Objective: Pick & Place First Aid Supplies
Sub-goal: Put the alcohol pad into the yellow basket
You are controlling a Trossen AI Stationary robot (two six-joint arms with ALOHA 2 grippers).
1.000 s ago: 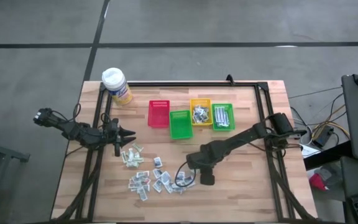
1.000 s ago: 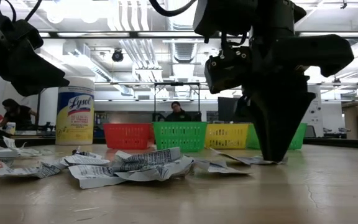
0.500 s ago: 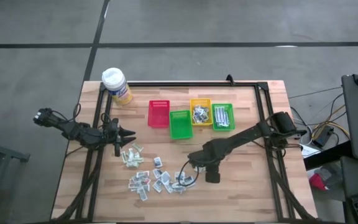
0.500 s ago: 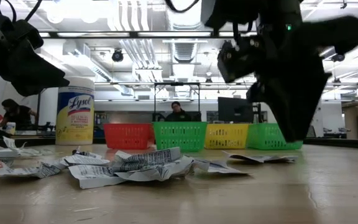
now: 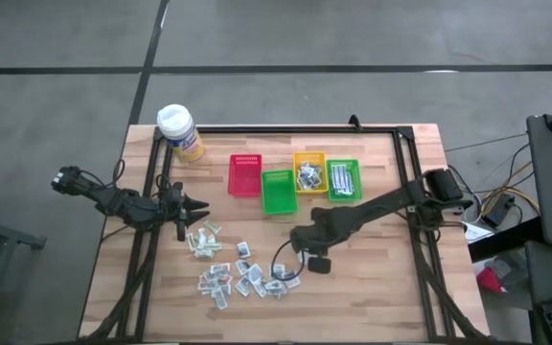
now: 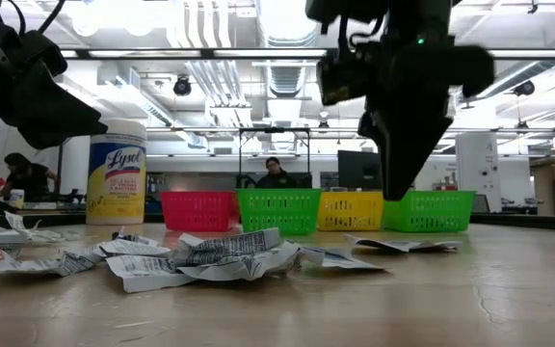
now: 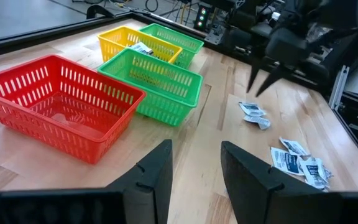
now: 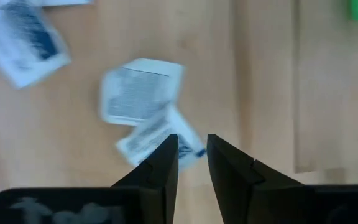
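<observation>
The first aid supplies, small white packets with blue print, lie loose on the wooden table [image 5: 372, 287] in a heap [image 5: 233, 278] and a smaller cluster [image 5: 202, 240]. My right gripper [image 5: 314, 263] hangs above the heap's right end, pointing down. Its fingers [image 8: 166, 155] stand a little apart with nothing between them. Two crumpled packets [image 8: 142, 93] lie on the wood below it, also seen as packets [image 7: 252, 113] in the left wrist view. My left gripper [image 5: 199, 205] waits open at the table's left, clear of the packets and above the table [image 7: 196, 174].
Four small bins stand in a row at the back: red [image 5: 244, 174], green [image 5: 278, 192], yellow [image 5: 309, 172] and green [image 5: 343, 180], the last two with packets inside. A yellow wipes canister [image 5: 180, 132] stands at the far left corner. A dark frame borders the table.
My right gripper has risen from the table at the heap's right end and shifted slightly toward the bins. The packet it stood on has stayed flat on the wood.
</observation>
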